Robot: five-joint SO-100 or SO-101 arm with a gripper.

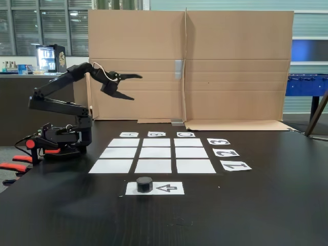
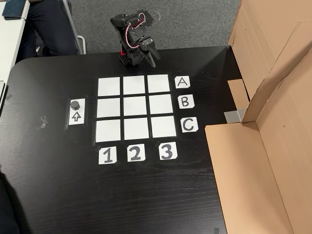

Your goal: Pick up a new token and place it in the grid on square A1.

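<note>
The token (image 1: 144,184) (image 2: 74,104), a small black puck, sits on a white sheet printed with an arrow (image 1: 166,188) (image 2: 76,117), just outside the grid on its 1 side. The grid (image 1: 155,152) (image 2: 136,107) is nine blank white cells with nothing on them. Square A1 (image 1: 111,166) (image 2: 108,87) is the corner cell nearest the arm's side and the token's side. My gripper (image 1: 137,87) (image 2: 150,56) hangs open and empty, high above the table by the grid's A edge, far from the token.
The arm's base (image 1: 64,138) (image 2: 130,56) stands at the table edge beside the A column. Labels A, B, C and 1, 2, 3 border the grid. A tall cardboard wall (image 1: 189,66) (image 2: 273,122) lines the table side beyond 3. A person's legs (image 2: 46,24) are near the arm.
</note>
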